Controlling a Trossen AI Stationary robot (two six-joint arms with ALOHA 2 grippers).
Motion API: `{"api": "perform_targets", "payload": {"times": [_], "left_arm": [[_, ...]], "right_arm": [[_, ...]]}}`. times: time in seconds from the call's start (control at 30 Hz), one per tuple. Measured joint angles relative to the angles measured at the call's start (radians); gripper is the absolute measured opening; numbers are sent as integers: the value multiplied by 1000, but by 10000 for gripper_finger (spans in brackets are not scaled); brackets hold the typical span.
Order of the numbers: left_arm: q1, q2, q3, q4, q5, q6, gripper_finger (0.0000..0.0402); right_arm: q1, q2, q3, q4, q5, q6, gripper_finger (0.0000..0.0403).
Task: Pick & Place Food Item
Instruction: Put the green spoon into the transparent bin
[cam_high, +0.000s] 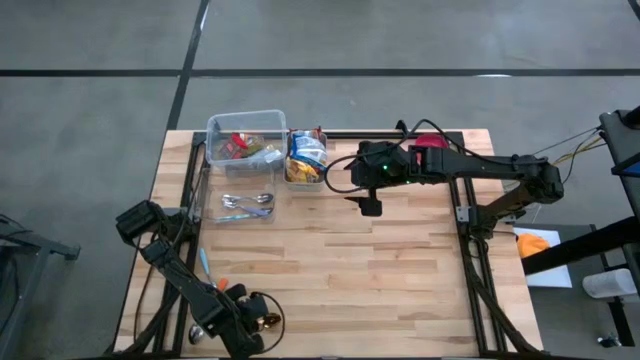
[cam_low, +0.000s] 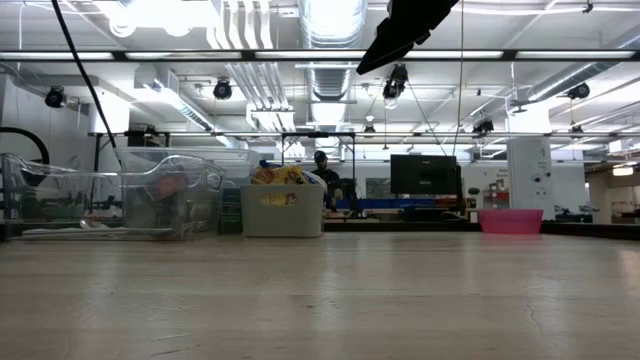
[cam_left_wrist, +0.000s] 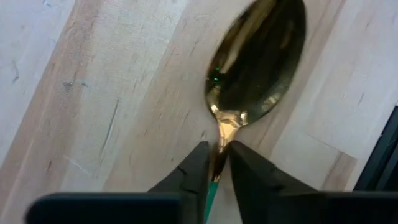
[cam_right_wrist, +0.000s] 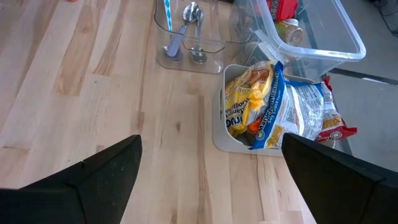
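Left gripper (cam_left_wrist: 216, 163) pinches the neck of a gold spoon (cam_left_wrist: 258, 59) lying on the counter (cam_high: 380, 280) near its front-left corner; right gripper (cam_high: 370, 205), fingers spread wide, hovers beside the snack bin (cam_high: 305, 160).

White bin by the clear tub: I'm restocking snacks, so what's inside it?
The white bin holds crinkled snack bags, yellow and blue-white, heaped above its rim. Anything beneath them is covered.

there's 1 gold spoon (cam_left_wrist: 258, 59) lying on the wooden table (cam_high: 380, 280), and 1 small grey bin (cam_right_wrist: 233, 134) stuffed with snack bags (cam_right_wrist: 273, 109). i count 2 clear plastic containers: 1 tub (cam_right_wrist: 323, 31) and 1 tray (cam_right_wrist: 186, 37) holding cutlery.
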Motion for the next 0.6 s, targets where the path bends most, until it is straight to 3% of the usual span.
{"api": "perform_targets", "payload": {"times": [0.23,0.6], "left_arm": [[0,2,-1,8,-17,-15,14],[1,4,3,36,-29,-22,5]], "right_arm": [[0,0,0,0,0,0,384],[0,0,0,0,0,0,384]]}}
